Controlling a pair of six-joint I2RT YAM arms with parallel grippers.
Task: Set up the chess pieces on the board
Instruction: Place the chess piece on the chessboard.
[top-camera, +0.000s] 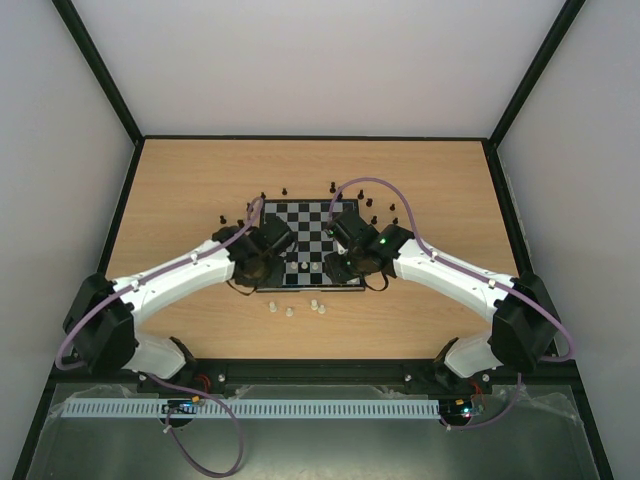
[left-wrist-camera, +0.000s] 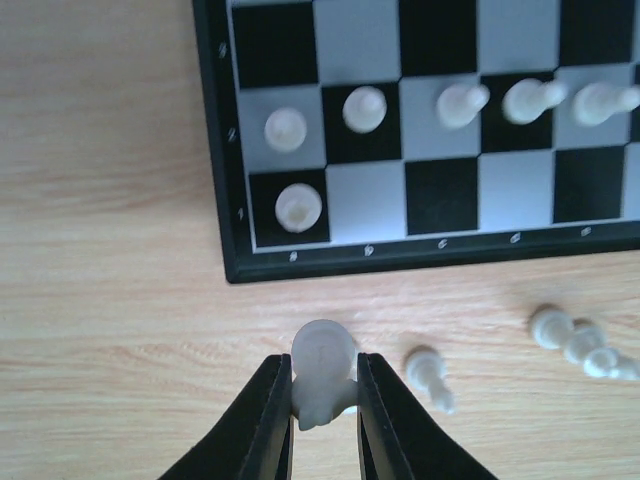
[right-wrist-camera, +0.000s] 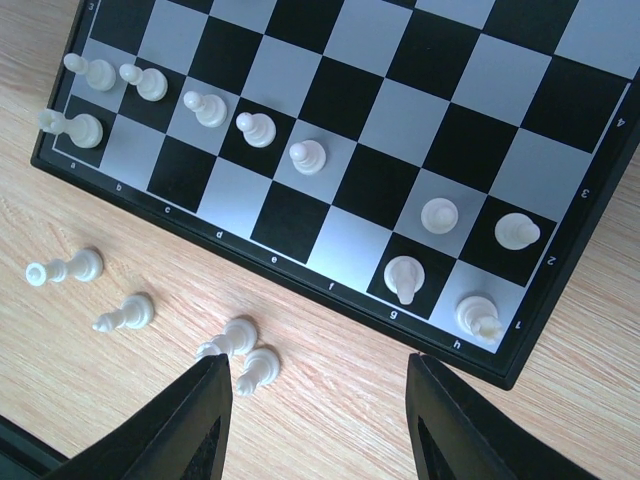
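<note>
The left gripper is clenched on 1 small cream-white chess piece. Its 2 black fingers press against either side of the piece. The grip sits over the light wooden tabletop, just off the near-left corner of the small black-and-silver chequered chessboard. Whether the held piece touches the wood cannot be told.

The right gripper is released. Its 2 fingers stand wide apart with nothing between them, over the wood just beside the board's near edge, towards the right-hand corner.

The right wrist view shows 10 standing cream-white pieces on the chessboard. 7 are in the second row, on files a, b, c, d, e, g and h. 3 are in the first row, on a, g and h.

The same view shows 4 loose cream-white pieces standing upright on the wood near the board's near edge. 2 of them stand singly, apart from each other, and 2 stand close together as a pair.

From above, tiny black pieces stand on the wood along the board's far edge and round its 2 far corners. They are too small for a firm count. The 2 arms stay apart at the near half of the board.
</note>
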